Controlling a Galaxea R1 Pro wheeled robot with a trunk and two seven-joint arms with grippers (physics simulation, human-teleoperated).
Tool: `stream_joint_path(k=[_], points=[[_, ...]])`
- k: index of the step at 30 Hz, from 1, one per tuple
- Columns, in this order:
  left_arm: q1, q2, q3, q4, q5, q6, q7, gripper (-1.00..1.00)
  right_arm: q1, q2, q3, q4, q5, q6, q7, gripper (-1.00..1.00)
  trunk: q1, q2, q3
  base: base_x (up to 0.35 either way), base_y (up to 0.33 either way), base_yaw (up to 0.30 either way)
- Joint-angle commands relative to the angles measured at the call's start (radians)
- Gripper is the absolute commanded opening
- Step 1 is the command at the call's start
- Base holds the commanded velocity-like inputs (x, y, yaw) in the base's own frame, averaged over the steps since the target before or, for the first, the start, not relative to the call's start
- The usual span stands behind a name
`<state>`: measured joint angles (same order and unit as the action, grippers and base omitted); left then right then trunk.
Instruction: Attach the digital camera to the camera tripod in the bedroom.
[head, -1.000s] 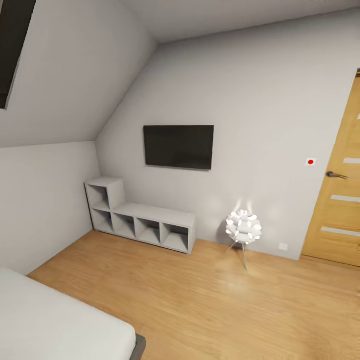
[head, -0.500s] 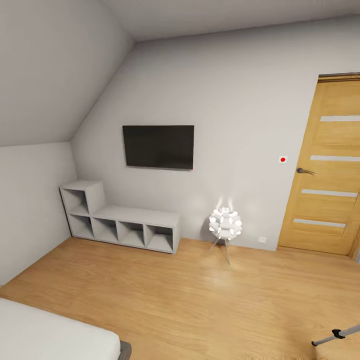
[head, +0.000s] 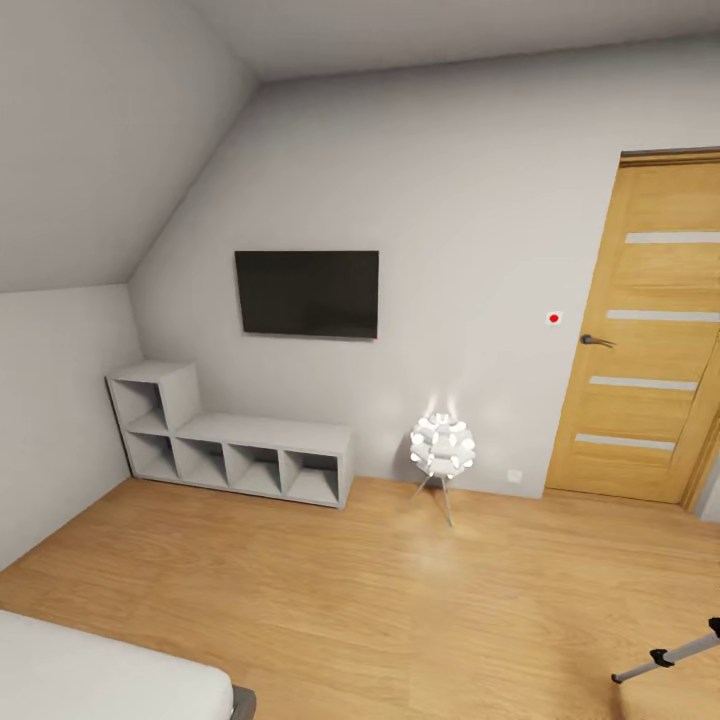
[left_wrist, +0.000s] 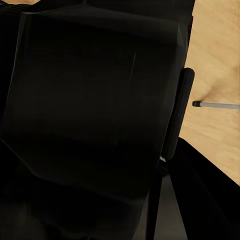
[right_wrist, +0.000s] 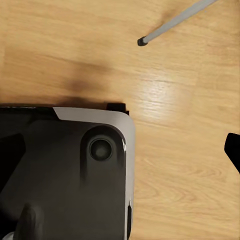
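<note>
Tripod leg (head: 668, 657), a silver tube with a black joint, poked into the lower right corner of the head view, which was the 1 sign of the camera tripod in that view; its head and pan handle lay outside the picture, so the robot was probably not yet facing it squarely enough to work. The right wrist view looked straight down at the wood floor (right_wrist: 175, 150), with the robot's dark, silver-edged base (right_wrist: 65, 170) beneath and 1 black-footed tripod leg tip (right_wrist: 165, 27) near it, suggesting that arm hung tucked at the side for travel. The left wrist view was mostly taken up by a large black form too close to identify, with a grey leg end (left_wrist: 215, 104) lying on the floor past it. I could not tell whether either claw was open or closed, nor whether the digital camera was held in 1. Nearest in the head view sat the corner of the white bed (head: 110, 680), then open floor. Farther off, against the back wall, stood the white cube shelf (head: 235, 445), a glowing globe lamp (head: 442, 447) on thin legs, and the wooden door (head: 650, 330), with a black wall-mounted television (head: 307, 294) above the shelf.
</note>
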<state>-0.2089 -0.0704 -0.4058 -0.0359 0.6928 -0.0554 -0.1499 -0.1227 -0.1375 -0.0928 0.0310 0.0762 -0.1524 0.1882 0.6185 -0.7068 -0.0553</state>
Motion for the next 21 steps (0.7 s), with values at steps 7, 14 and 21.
stream_joint_path(k=[7,14,21], points=[[-0.001,0.000,-0.008,0.002,0.010,-0.005,-0.005,-1.00,-0.002,-0.001,-0.008,0.003,0.008,-0.005,0.002,1.00,0.000,-0.001,-0.002,0.059,0.000,-0.001],[-0.001,0.001,-0.008,0.002,0.010,-0.005,-0.005,-1.00,-0.002,-0.001,-0.008,0.003,0.009,-0.006,0.002,1.00,0.000,-0.001,-0.002,0.287,0.000,0.000],[-0.001,0.001,-0.008,0.002,0.010,-0.005,-0.005,-1.00,-0.002,-0.001,-0.008,0.003,0.009,-0.006,0.002,1.00,0.000,-0.001,-0.002,0.321,0.000,0.000]])
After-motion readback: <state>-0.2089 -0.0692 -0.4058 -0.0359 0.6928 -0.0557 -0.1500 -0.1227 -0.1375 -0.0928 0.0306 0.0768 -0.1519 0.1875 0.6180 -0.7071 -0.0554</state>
